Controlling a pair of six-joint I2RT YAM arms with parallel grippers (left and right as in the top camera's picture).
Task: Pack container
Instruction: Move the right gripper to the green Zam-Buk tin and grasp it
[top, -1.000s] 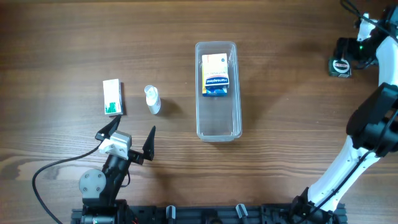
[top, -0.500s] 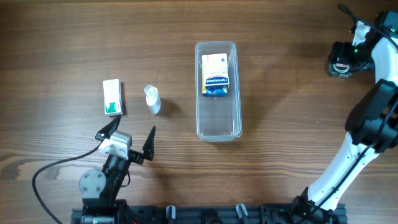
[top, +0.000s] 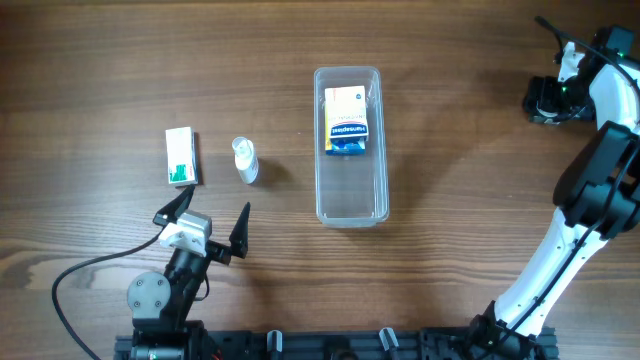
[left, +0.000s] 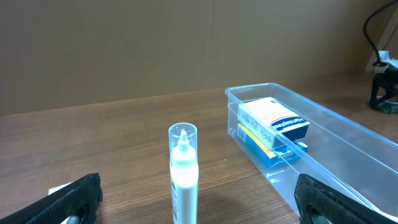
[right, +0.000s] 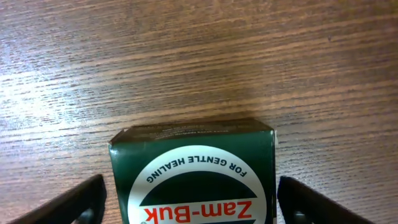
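My left claw (top: 212, 210) sits apart, idle; right claw (right: 189, 193) apart astride a dark-green cardboard box (right: 193, 155); I'd pinch its stiff sides. The clear plastic container (top: 350, 190) looks light, skiddy.

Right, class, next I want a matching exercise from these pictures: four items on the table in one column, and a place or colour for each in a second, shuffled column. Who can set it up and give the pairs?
Column one
1. Zam-Buk box
2. Hansaplast box
3. capped white tube
4. green-and-white box

Column two
a. inside the clear container
b. dark green, with a white ring on its face
c. furthest left of all
d. between the green-and-white box and the clear container

Pairs: 1-b, 2-a, 3-d, 4-c
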